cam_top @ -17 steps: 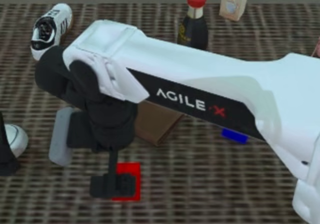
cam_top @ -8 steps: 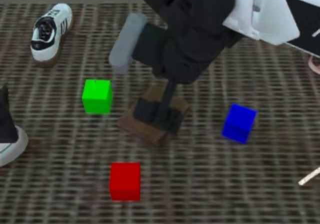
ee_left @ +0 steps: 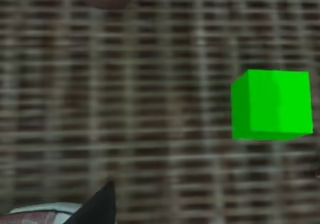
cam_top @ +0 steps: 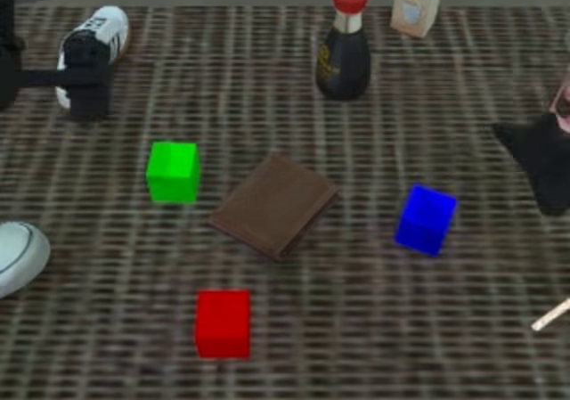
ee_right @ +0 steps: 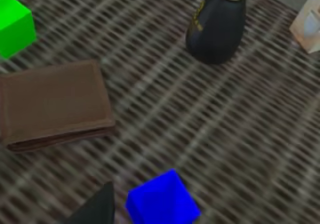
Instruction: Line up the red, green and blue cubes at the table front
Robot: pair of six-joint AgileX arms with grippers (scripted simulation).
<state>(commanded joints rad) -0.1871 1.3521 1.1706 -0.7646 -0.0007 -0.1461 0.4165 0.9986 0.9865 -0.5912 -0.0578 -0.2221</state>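
The red cube (cam_top: 223,324) rests alone near the table's (cam_top: 356,346) front, left of centre. Farther back on the left stands the green cube (cam_top: 173,172) (ee_left: 272,104) (ee_right: 15,22). On the right is the blue cube (cam_top: 426,219) (ee_right: 162,201). My right gripper (cam_top: 541,161) hovers at the right edge, open and empty. In its wrist view one dark fingertip (ee_right: 97,206) shows beside the blue cube. My left gripper (cam_top: 86,81) is over the back left corner by the sneaker, open, with one fingertip (ee_left: 100,206) in view.
A flat brown pad (cam_top: 274,204) lies between the cubes. A dark bottle with a red cap (cam_top: 344,48) and a small carton (cam_top: 417,2) stand at the back. A white sneaker (cam_top: 105,28) is back left, a white rounded object (cam_top: 18,256) is at the left edge, and a wooden stick (cam_top: 552,315) lies front right.
My right arm pulled away from over the red cube to the right edge, uncovering the middle of the table. The left arm moved from the left edge toward the back left.
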